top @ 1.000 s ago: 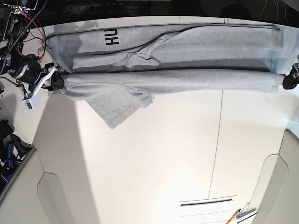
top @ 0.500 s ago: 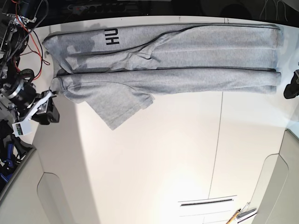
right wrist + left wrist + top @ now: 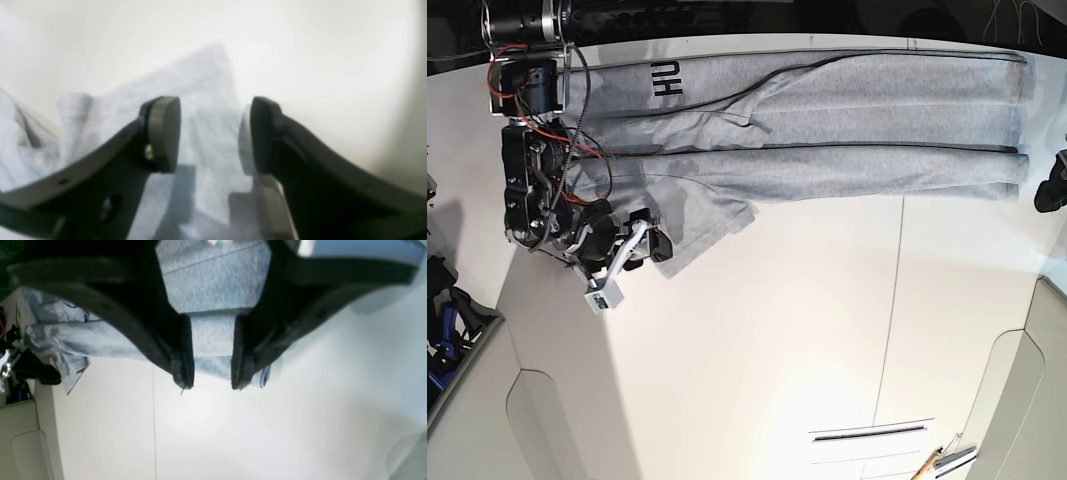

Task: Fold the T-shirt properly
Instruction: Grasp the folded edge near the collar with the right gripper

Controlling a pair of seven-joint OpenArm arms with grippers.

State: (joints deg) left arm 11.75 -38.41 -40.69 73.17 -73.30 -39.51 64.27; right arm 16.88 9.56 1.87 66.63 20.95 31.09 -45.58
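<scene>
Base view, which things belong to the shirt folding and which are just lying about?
Job:
- T-shirt, laid along the table's far edge
- right gripper, open at its loose sleeve
- left gripper, open at its other end

Lying about:
- pencil-like stick, near edge
- table
</scene>
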